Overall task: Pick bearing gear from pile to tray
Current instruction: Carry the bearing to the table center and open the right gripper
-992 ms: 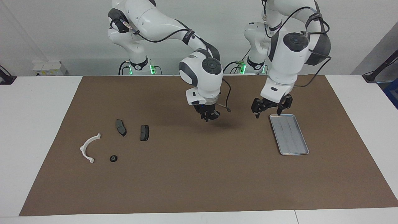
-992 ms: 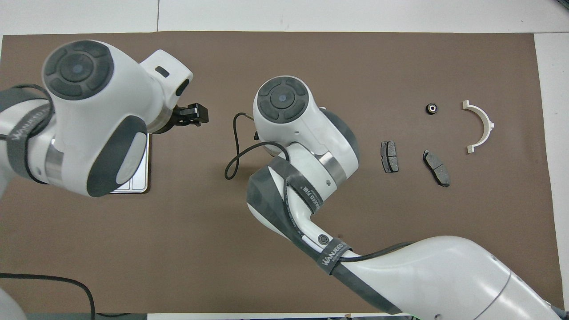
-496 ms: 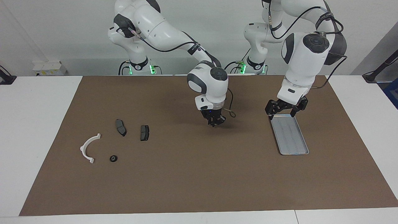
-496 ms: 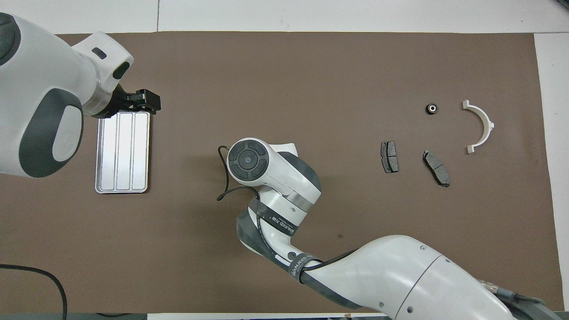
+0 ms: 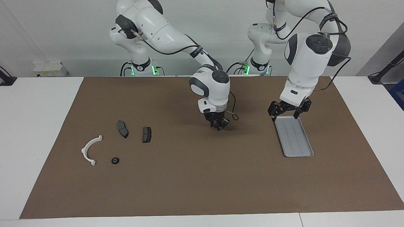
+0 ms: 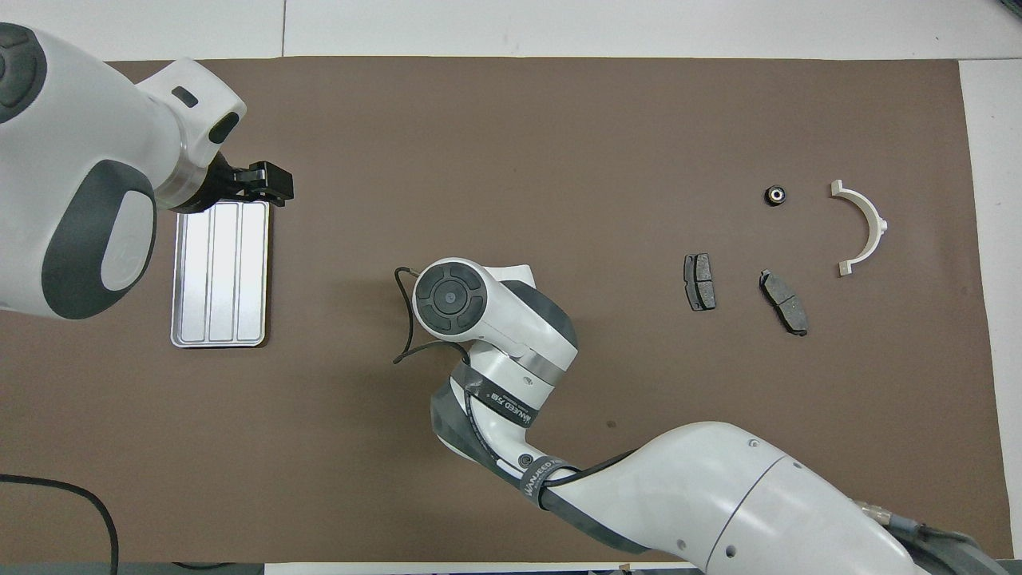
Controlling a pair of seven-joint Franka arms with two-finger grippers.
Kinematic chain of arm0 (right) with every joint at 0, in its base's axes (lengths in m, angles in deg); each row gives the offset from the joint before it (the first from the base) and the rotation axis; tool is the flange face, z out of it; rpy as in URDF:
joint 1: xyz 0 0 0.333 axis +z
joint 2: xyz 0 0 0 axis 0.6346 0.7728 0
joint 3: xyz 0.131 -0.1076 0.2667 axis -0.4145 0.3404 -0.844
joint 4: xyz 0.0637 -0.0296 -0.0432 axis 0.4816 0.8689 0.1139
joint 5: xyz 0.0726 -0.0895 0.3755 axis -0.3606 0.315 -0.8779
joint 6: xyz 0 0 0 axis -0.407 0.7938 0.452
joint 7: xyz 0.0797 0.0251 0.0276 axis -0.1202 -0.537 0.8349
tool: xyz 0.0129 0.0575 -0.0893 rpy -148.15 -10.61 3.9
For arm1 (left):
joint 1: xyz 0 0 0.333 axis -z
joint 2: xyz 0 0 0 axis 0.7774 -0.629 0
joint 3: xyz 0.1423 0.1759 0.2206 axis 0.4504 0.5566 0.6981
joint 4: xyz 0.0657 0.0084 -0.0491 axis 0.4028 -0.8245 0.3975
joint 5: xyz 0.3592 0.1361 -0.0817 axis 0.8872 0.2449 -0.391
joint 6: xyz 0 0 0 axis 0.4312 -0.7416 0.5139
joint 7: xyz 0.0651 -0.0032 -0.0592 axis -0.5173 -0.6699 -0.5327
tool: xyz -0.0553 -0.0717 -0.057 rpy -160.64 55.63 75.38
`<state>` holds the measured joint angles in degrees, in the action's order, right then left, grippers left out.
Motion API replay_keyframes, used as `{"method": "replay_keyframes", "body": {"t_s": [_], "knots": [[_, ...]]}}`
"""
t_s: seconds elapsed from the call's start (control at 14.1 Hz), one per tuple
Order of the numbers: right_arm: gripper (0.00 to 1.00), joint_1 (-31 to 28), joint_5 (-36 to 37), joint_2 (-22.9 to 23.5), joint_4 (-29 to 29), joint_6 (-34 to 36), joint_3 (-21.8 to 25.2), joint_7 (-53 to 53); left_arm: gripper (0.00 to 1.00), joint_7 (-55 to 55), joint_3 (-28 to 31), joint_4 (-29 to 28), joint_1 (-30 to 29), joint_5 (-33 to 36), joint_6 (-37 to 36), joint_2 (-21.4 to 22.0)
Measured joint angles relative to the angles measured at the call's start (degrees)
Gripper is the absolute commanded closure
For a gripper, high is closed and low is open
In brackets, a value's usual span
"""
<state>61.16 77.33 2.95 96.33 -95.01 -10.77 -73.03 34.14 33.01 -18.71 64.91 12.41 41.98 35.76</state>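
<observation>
- The left gripper (image 5: 285, 117) is held over the end of the tray (image 5: 296, 138) nearest the robots, high above its rim. Its jaws are spread apart and nothing is seen between them.
- The right gripper (image 5: 218, 127) is pointed down over the middle of the brown mat (image 5: 202, 176), low above it, between the tray and the pile. Its jaws are partly open.
- The tray is laid flat on the mat at the left arm's end of the worktop (image 5: 38, 126), with its long side running away from the robots.
- The pile is spread out at the right arm's end of the worktop, well apart from the tray and from both grippers.
- Two dark grey plates (image 5: 122, 129) (image 5: 146, 134) are found nearest the robots within the pile, lying side by side but not touching.
- The white half-ring bracket (image 5: 84, 150) is laid flat farther from the robots than the plates.
- The bearing gear (image 5: 115, 160), a small black round piece, is seen on the mat just beside the farther end of the bracket, apart from it. It is the part of the pile lying among the farthest from the robots.
</observation>
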Motion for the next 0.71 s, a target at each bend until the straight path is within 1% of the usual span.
{"method": "replay_keyframes", "body": {"t_s": [0.14,0.28,0.35,0.5,0.57,0.71], "knots": [[0.0,-0.67,0.2,-0.26,-4.11,7.16,0.21,0.93,0.0,0.0,-0.09,0.0,0.09,0.0,0.0,-0.02],[0.0,-3.64,-0.35,-1.39,-9.96,15.21,0.25,7.11,0.0,-0.06,-0.35,0.0,0.13,-0.68,0.0,-0.02],[0.0,-6.52,-2.07,-2.66,-12.08,18.23,0.28,13.48,0.0,-0.21,-0.59,-0.05,0.37,-2.18,0.1,-0.04],[0.0,-13.96,-5.21,-5.58,-13.45,21.57,0.33,28.11,0.0,-2.74,-0.78,-1.48,3.02,-4.03,2.44,-0.04],[0.0,-17.84,-5.87,-6.39,-13.41,22.33,0.33,34.74,0.0,-5.25,-0.84,-3.32,5.51,-4.14,4.82,0.02],[0.0,-25.35,-6.18,-6.38,-12.18,21.03,0.35,46.28,0.0,-10.0,-0.96,-7.31,11.27,-4.15,8.2,0.06]]}}
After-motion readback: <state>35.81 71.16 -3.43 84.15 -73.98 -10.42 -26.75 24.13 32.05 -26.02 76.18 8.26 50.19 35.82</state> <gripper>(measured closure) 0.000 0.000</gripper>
